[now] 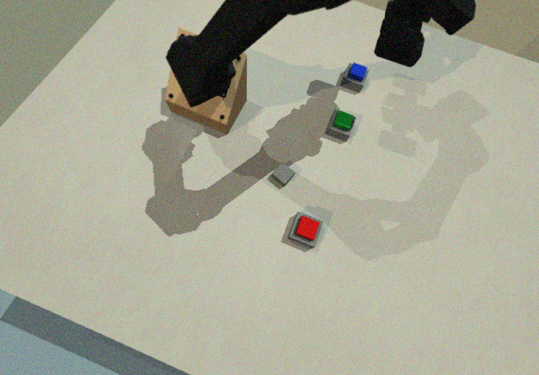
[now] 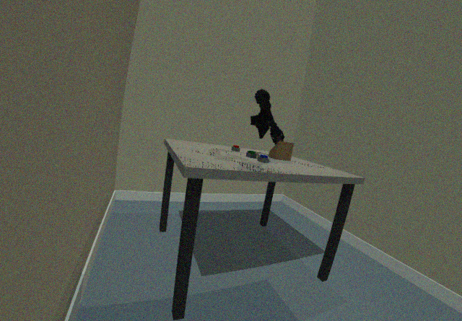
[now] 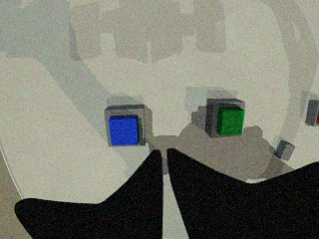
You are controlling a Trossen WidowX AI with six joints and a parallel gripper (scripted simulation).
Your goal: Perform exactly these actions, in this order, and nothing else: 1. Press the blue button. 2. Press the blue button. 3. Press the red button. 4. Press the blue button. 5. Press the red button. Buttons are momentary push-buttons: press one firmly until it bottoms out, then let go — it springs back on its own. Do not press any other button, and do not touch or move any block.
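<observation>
Both fingers of my gripper (image 1: 398, 53) were together, gripping nothing, above the table's (image 1: 109, 240) far edge. I counted three square buttons, none longer one way: blue button (image 1: 357, 71) nearest, one green (image 1: 343, 120), red button (image 1: 307, 227) mid-table.

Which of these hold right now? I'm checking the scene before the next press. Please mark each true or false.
1. The gripper is shut and holds nothing. True.
2. The gripper is pressing the blue button. False: it hangs above the table, apart from the button.
3. The green button sits between the blue button and the grey block. True.
4. The red button is the one nearest the wooden base. False: it lies farthest; the grey block is closer.
</observation>
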